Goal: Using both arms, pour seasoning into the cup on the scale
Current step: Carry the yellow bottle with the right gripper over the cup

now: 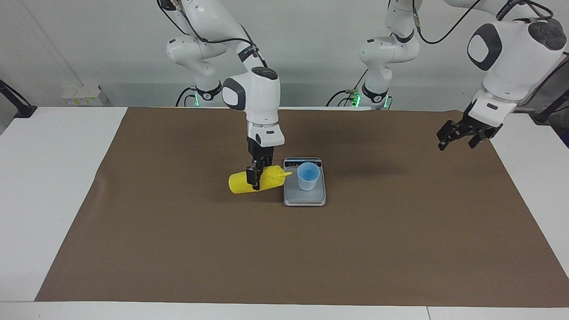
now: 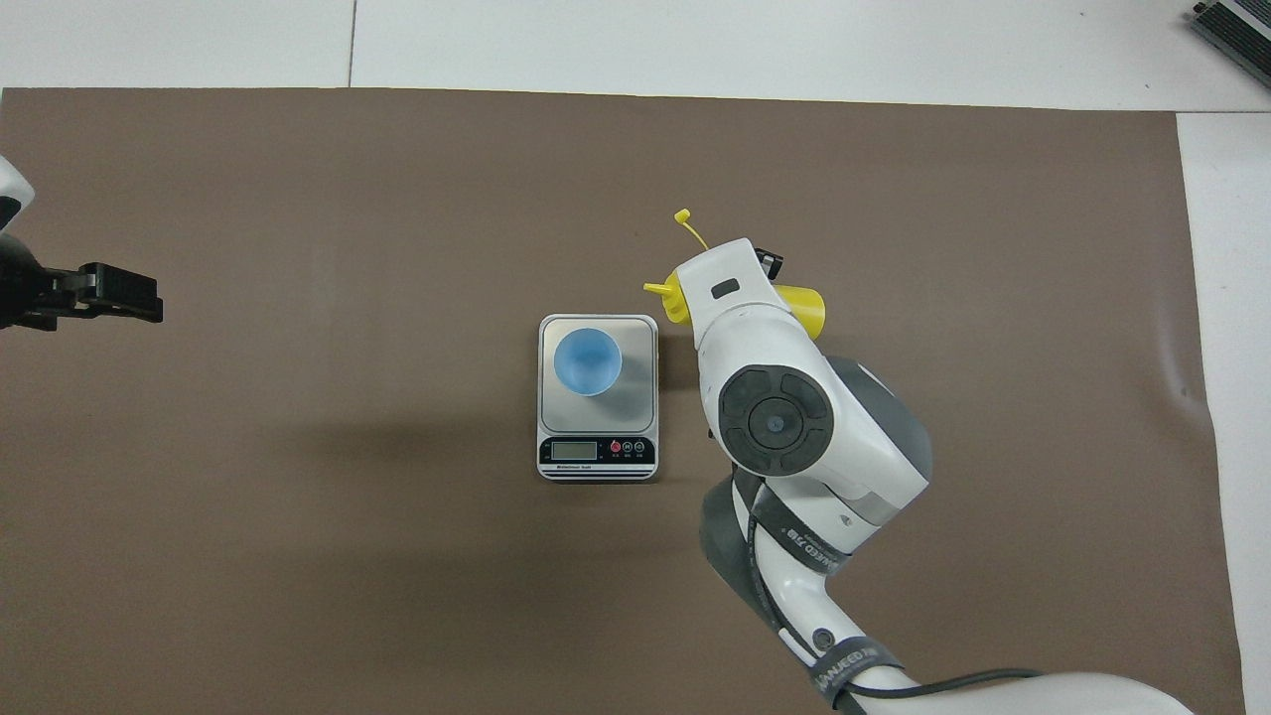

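Beside the scale (image 1: 304, 197), right fingers (image 1: 255, 181) clamp the sideways seasoning (image 1: 240, 183).

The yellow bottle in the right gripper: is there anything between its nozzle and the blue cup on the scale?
Nothing visible. The right gripper holds the yellow bottle on its side, nozzle over the edge of the scale, pointing toward the blue cup.

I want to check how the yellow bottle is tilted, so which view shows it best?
The facing view: the seasoning bottle shows nearly whole there, lying almost level in the right hand, its nozzle toward the cup. In the overhead view the right arm covers most of it; only the nozzle, strap and base end show.
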Robot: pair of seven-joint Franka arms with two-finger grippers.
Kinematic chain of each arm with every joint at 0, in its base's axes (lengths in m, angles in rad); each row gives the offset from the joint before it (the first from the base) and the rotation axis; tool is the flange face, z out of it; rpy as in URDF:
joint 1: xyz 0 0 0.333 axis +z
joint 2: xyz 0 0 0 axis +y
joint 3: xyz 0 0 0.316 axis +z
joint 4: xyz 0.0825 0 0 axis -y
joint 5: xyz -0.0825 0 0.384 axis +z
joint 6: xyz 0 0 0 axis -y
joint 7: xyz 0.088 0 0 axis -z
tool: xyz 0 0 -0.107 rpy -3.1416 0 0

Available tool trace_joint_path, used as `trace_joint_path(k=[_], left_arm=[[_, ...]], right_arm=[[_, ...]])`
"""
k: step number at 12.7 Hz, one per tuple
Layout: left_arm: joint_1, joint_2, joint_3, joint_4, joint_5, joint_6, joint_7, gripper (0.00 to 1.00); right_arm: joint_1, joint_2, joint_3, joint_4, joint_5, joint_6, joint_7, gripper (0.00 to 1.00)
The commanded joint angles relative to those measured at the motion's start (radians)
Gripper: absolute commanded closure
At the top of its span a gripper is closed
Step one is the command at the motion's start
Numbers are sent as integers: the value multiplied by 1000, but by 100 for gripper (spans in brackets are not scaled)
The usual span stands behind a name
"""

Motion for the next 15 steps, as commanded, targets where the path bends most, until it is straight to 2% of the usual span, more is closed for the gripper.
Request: trace_joint_path(k=[1,8,11,15], left_arm=[[-13,-29,9,-30,17,16,-2,0],[-19,-31,12,-30,17,5,-2,0],[-18,-29,12,-30,17,5,-2,0],[-4,-29,13,-30,17,4,-2,0]], right_arm=[[15,4,2,28,-104,-46,25,55],[135,41,4,30,-451,-179,173,55],[171,47,4,28,-534,-227,193,55],[233,87,4,16,-736,-320,368,55]])
